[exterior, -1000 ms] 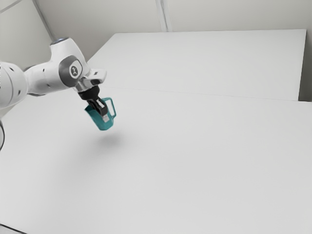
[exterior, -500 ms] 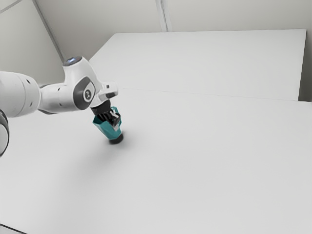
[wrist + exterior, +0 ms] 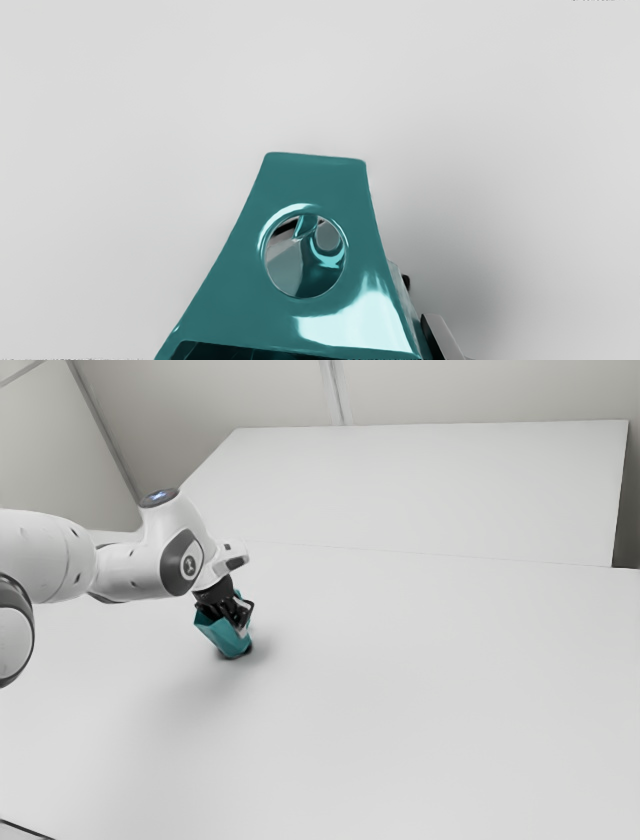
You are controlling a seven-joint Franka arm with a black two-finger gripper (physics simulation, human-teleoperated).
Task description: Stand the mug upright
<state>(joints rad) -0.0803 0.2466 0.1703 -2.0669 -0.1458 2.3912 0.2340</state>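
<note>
- So our teal mug (image 3: 222, 636) is in the jaws (image 3: 241, 630) over on the exterior view's left, upright.
- The jaws look closed on it, though we only get one pale fingertip (image 3: 442, 337) beside its wall; the other one's hidden.
- Can't tell if the base actually touches the desk (image 3: 400, 710) or hangs just above it; there's a dark shadow right by it.
- Most of the handle is lost behind the black jaws, tbh.
- Up close, our wrist view cuts off the mug's mouth. There's a shiny ring (image 3: 300, 207) on its side, and what's inside that is hard to make out.
- Our white arm (image 3: 135, 566) runs out of frame at the exterior view's left.
</note>
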